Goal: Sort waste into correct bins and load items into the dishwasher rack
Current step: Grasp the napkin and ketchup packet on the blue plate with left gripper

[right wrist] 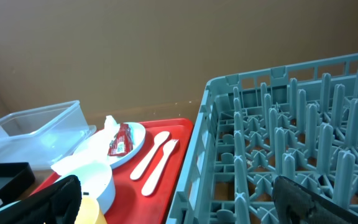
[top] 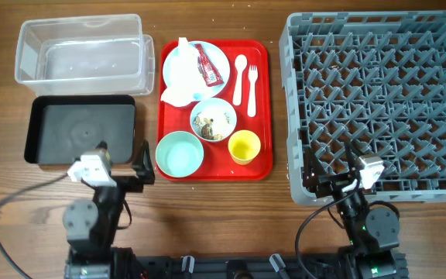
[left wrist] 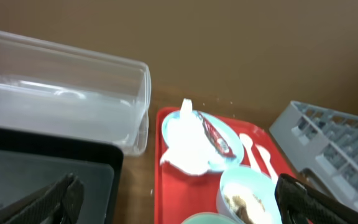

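On the red serving tray (top: 263, 108), a pale blue plate (top: 220, 56) holds a crumpled white napkin (top: 178, 77) and a red wrapper (top: 209, 66). A white spoon (top: 239, 77) and fork (top: 252, 84) lie beside it. One blue bowl (top: 213, 119) holds beige food scraps and the other (top: 180, 153) is empty. A yellow cup (top: 244, 146) stands next to them. The clear tub (top: 80, 50) and black tray (top: 80, 128) are at the left. The grey rack (top: 378, 101) is at the right. My left gripper (top: 142, 163) is open and empty near the tray's front left corner. My right gripper (top: 331, 167) is open and empty at the rack's front left corner.
The left wrist view shows the tub (left wrist: 61, 99), black tray (left wrist: 42, 168), napkin (left wrist: 185, 146) and scraps bowl (left wrist: 244, 193) ahead of the open fingers (left wrist: 179, 205). The right wrist view shows the rack (right wrist: 291, 124) and the spoon (right wrist: 151, 149). The table is bare wood.
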You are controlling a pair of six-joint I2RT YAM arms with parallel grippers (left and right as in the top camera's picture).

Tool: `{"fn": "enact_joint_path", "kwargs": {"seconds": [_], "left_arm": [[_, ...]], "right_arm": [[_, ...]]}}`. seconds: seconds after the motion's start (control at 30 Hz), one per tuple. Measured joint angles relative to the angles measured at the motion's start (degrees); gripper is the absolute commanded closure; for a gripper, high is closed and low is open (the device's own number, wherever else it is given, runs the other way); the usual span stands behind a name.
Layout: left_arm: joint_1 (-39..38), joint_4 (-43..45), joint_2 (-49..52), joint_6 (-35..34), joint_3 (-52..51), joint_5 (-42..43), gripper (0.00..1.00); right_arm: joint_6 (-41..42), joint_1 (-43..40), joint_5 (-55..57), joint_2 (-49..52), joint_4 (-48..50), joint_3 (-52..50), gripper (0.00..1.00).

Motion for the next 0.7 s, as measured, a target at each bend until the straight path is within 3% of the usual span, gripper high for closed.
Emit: {"fn": "enact_joint_path", "kwargs": {"seconds": [0.13,0.33,0.47,0.7], "left_arm": [[0.0,-5.7,20.8,0.0,18.8,0.8,0.0],[-0.3,-40.2,59.5,0.5,68.3,1.3,0.01],[-5.9,-60.5,84.1,6.5,100.8,1.2,0.0],[-13.0,-52.8,101.6,6.7,103.2,0.7,0.0]], "right_arm": [[0.0,0.0,0.0,0.1,0.0,0.0,0.0],[0.0,0.0,0.0,0.2,0.0,0.0,0.0],[0.0,0.0,0.0,0.2,0.0,0.0,0.0],[0.0,0.0,0.0,0.2,0.0,0.0,0.0]]}}
